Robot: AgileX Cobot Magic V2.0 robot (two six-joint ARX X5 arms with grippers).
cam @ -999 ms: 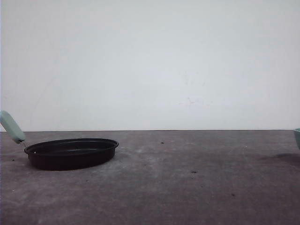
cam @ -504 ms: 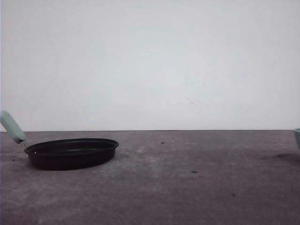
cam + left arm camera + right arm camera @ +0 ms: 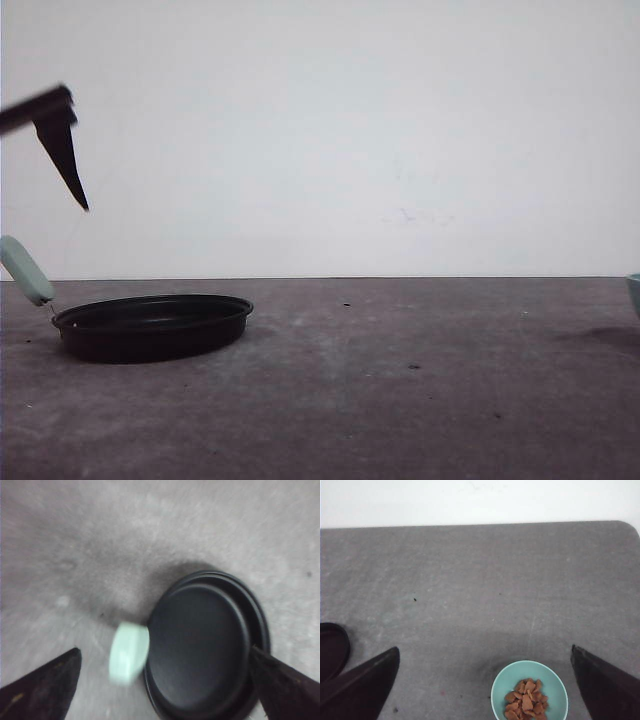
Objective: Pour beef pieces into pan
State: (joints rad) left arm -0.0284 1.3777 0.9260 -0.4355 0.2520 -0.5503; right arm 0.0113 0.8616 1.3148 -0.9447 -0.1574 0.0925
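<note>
Both arms up, nothing picked up yet; the beef waits in its bowl under my right arm.

My right gripper (image 3: 485,700) hangs with its fingers spread wide and nothing between them, and the teal bowl (image 3: 529,690) sits right below, between the fingers, with the beef pieces (image 3: 526,700) heaped inside. The pan (image 3: 152,325) lies well off to that gripper's left, its black bowl bare and its mint handle (image 3: 26,270) sticking out on the side away from the bowl. My left gripper (image 3: 165,690) hovers above the pan, also wide apart and holding nothing. I judge the left arm should drop onto the pan's handle and lift the pan first, while the bowl stays on the table (image 3: 420,380).
</note>
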